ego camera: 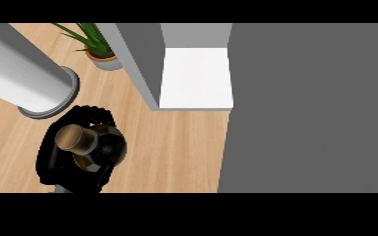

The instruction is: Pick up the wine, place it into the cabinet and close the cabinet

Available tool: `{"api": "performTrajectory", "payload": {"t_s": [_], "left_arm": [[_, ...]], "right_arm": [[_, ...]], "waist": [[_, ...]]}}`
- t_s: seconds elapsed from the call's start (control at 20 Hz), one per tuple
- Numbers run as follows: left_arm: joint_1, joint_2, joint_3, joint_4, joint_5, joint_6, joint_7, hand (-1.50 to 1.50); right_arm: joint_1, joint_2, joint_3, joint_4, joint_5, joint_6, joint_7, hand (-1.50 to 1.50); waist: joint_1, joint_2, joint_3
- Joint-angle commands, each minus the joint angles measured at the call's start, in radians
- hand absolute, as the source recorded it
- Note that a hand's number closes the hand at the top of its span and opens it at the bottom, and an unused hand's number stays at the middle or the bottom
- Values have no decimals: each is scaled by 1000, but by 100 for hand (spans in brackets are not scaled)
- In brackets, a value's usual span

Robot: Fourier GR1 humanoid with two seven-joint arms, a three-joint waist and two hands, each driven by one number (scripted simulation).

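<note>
The wine bottle is seen from above at the lower left, its brown cap toward me and its dark body below. My left hand is shut on it, black fingers curled round the bottle and hiding most of the glass. I cannot tell whether the bottle rests on the wooden counter or hangs above it. The cabinet stands open up and to the right of the hand, showing a bare white shelf. Its grey door fills the right side of the view. My right hand does not show.
A tall pale grey cylinder with a flanged base stands just above the hand at the left edge. A potted green plant sits at the back, beside the cabinet's grey side wall.
</note>
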Motion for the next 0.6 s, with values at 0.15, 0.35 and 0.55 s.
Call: {"api": "performTrajectory", "payload": {"t_s": [0.15, 0.35, 0.55], "left_arm": [[-21, -48, -133, -170, -33, 85, 206, 150], [-97, -49, -283, -159, -43, 260, 203, 150], [-221, -50, -385, -74, -47, 417, 221, 150]], "right_arm": [[13, -7, -59, -85, -126, 4, 31, -150], [70, -23, -110, -109, -175, 39, 8, -150], [57, -5, -74, -79, -146, 42, -12, -150]], "waist": [[-2, 1, 0], [-9, 0, 1], [-12, 2, 0]]}}
